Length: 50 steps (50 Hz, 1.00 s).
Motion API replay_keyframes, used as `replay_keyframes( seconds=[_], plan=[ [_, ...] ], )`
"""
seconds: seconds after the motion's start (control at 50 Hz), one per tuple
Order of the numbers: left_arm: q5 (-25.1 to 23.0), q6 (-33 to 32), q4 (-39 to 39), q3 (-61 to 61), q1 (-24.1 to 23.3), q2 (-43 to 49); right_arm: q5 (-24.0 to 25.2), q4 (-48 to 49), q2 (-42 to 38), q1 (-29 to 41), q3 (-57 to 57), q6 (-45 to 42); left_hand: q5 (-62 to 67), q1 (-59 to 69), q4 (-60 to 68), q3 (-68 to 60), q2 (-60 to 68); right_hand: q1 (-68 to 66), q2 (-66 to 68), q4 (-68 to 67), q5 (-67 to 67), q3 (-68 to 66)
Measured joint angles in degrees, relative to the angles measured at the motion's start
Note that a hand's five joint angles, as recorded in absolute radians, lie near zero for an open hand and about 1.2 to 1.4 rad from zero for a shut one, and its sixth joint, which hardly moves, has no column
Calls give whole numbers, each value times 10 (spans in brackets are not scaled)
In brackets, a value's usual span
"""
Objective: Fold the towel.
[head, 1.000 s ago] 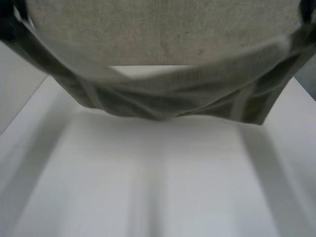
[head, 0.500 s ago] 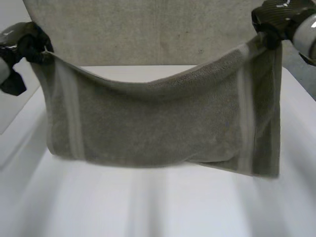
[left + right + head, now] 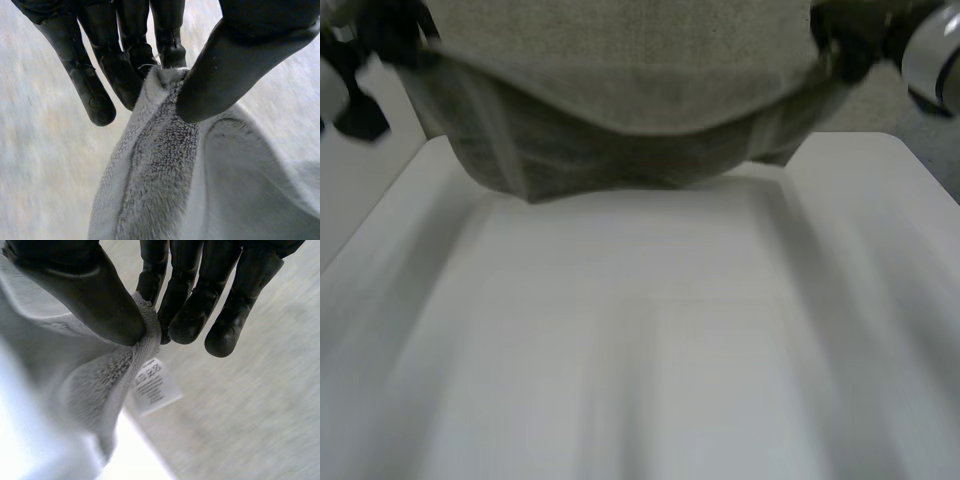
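A grey-green towel (image 3: 620, 110) with pale stripes near its ends hangs in the air over the far part of the white table (image 3: 640, 330), sagging between my two hands. My left hand (image 3: 390, 35) pinches one upper corner between thumb and fingers; in the left wrist view the towel (image 3: 165, 165) bunches under the thumb of that left hand (image 3: 130, 55). My right hand (image 3: 850, 45) pinches the other upper corner; in the right wrist view the towel (image 3: 95, 375) hangs from the thumb of that right hand (image 3: 185, 295), with a white label (image 3: 155, 385) dangling beside it.
The white table runs from below the towel toward me. A grey-beige concrete floor (image 3: 880, 100) lies beyond its far edge.
The towel has swung: half a second ago it hung flat toward me, now it is farther away, its lower edge near the table's far end.
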<state>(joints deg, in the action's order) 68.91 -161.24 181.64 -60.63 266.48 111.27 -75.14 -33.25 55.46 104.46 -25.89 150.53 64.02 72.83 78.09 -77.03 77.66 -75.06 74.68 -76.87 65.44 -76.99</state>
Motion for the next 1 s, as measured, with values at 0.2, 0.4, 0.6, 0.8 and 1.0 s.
replay_keyframes(
  seconds=[0.2, 0.4, 0.6, 0.8, 1.0],
  plan=[
    [-105, -52, 61, -301, 66, -73, 63, -17, 70, -62, -272, -60, 3, 0, 0, -1, 1, -2, 0, 0, 0, 0],
    [-171, -96, 76, -440, 152, -211, 125, -12, 219, -151, -440, -72, 3, 0, 0, -1, 1, -3, 0, 0, 0, 0],
    [-242, -44, 79, -466, 200, -297, 231, -10, 275, -236, -475, -60, 3, 0, 0, -1, 1, -3, 0, 0, 0, 0],
    [-207, -27, 135, -415, 129, -137, 182, 29, 147, -176, -446, -58, 3, 0, 0, -1, 2, -3, 0, 0, 0, 0],
    [-119, -65, 137, -280, 69, 49, 66, 115, 27, -114, -368, -29, 3, 0, 0, -1, 2, -3, 0, 0, 0, 0]
  ],
)
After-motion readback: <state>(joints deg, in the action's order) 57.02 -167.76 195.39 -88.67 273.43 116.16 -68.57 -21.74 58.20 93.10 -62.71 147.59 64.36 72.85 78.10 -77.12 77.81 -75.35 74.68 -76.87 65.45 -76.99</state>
